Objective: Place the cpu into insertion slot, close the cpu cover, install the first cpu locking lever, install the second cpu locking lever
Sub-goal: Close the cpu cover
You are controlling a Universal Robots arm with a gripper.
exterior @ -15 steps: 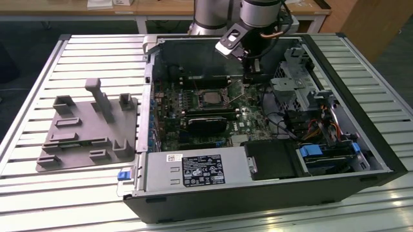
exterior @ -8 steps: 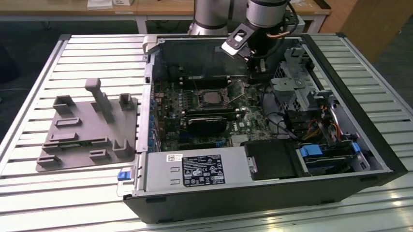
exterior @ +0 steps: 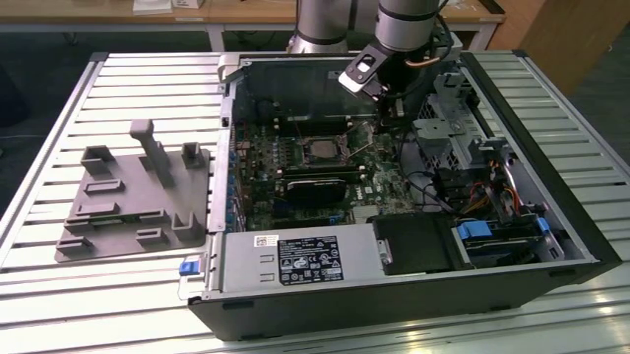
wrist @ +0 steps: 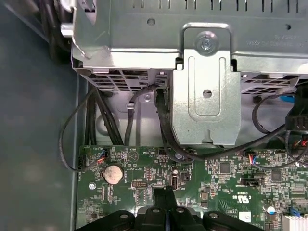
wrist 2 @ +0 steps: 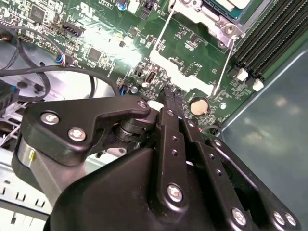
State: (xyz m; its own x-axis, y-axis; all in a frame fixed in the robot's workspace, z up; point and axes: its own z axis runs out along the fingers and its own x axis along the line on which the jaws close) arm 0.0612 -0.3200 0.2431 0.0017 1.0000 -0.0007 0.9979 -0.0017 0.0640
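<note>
Black gripper (wrist 2: 171, 95) fingers (wrist 2: 166, 139) are clenched, pressed flat together with nothing visible between their tips. The tips hang just over the green motherboard (wrist 2: 96, 53), near a round coin cell battery (wrist 2: 198, 106); whether they touch the board cannot be told. A thin side arm of the open cpu cover runs from beside the battery back to the processor socket, and a second side arm (wrist 2: 159, 33) runs alongside it, well apart.

At the socket, the cpu cover (wrist 2: 211, 23), a silvery frame, is swung open toward the gripper, clear of the cpu (wrist 2: 237, 4), whose pale metal top lies uncovered.

In the exterior view the gripper (exterior: 387, 122) reaches down at upper centre, inside an open computer case (exterior: 551, 221). The insertion slot (exterior: 343, 140) sits just to the exterior view's left of it, with the cpu lying in it. A black expansion card (exterior: 317, 186) lies just below the slot. The case rests on a slatted metal table (exterior: 59, 110), with a grey moulded fixture (exterior: 138, 199) at the frame's left.
</note>
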